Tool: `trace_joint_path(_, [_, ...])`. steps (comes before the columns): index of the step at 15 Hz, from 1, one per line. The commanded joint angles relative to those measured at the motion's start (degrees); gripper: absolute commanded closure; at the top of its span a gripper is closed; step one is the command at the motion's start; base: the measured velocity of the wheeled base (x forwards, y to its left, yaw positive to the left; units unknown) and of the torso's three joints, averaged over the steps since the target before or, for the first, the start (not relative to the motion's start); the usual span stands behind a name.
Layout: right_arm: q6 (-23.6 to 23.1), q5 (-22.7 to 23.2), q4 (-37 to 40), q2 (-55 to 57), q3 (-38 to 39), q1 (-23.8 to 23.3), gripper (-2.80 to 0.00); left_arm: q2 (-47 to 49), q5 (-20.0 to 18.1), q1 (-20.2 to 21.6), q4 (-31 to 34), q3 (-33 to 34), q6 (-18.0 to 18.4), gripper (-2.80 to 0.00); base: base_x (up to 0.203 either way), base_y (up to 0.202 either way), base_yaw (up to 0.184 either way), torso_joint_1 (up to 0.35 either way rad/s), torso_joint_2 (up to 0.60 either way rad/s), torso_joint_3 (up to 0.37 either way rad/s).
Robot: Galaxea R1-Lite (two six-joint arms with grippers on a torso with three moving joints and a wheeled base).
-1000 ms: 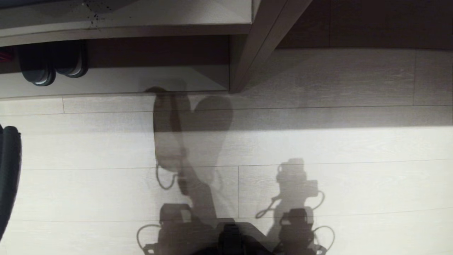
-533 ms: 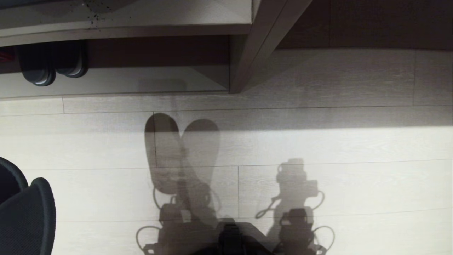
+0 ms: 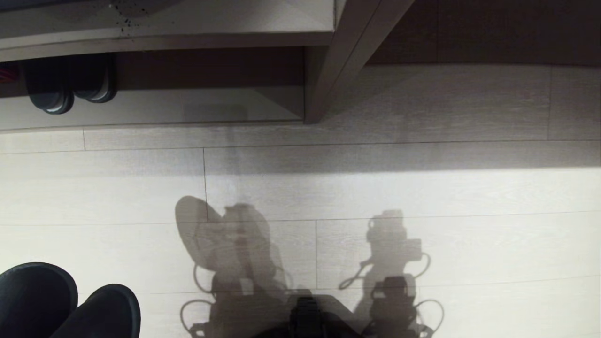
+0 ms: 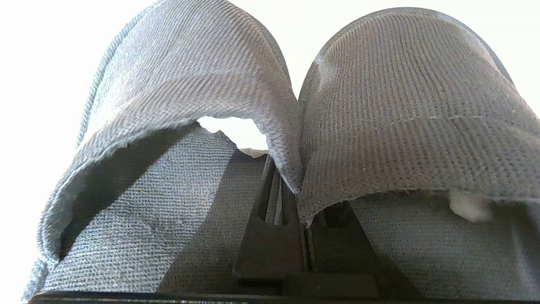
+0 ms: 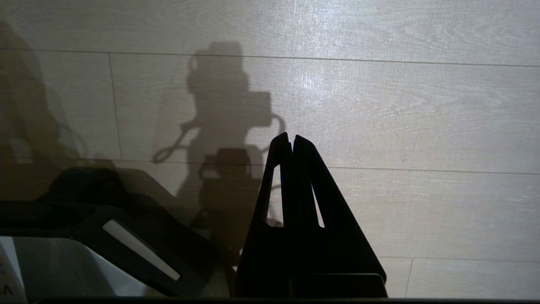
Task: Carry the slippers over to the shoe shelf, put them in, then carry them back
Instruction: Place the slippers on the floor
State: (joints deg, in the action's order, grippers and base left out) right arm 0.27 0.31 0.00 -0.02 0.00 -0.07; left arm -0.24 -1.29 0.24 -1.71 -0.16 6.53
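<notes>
The slippers [image 3: 65, 305] are seen at seven o'clock in the head view, pinched together by the left gripper [image 4: 280, 198]. The shoe shelf [image 3: 155, 110] lies at eleven o'clock. The right gripper [image 5: 292, 141] is closed, empty.

The right gripper [image 5: 292, 139] hangs above the pale wooden floor [image 5: 422, 126], its two black fingers pressed together. Its shadow [image 5: 223, 97] lies on the boards.
</notes>
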Motion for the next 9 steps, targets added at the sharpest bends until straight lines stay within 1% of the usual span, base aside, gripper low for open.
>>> trace_joint_path(1, [0.0,0.04,0.0,-0.06,0.0,-0.01,0.0,0.33,-0.11,0.02,2.06,0.07,0.42,0.0,0.0,0.0,0.0,0.0,0.0,0.0])
trace_joint_path(3, [0.0,0.04,0.0,-0.06,0.0,-0.01,0.0,0.33,-0.03,0.02,1.98,0.07,0.68,0.0,0.0,0.0,0.0,0.0,0.0,0.0])
trace_joint_path(6, [0.0,0.04,0.0,-0.06,0.0,-0.01,0.0,0.33,0.33,0.02,1.89,0.07,-0.46,0.0,0.0,0.0,0.0,0.0,0.0,0.0])
trace_joint_path(9, [0.0,0.04,0.0,-0.06,0.0,-0.01,0.0,0.33,0.33,0.11,1.89,0.07,-0.46,0.0,0.0,0.0,0.0,0.0,0.0,0.0])
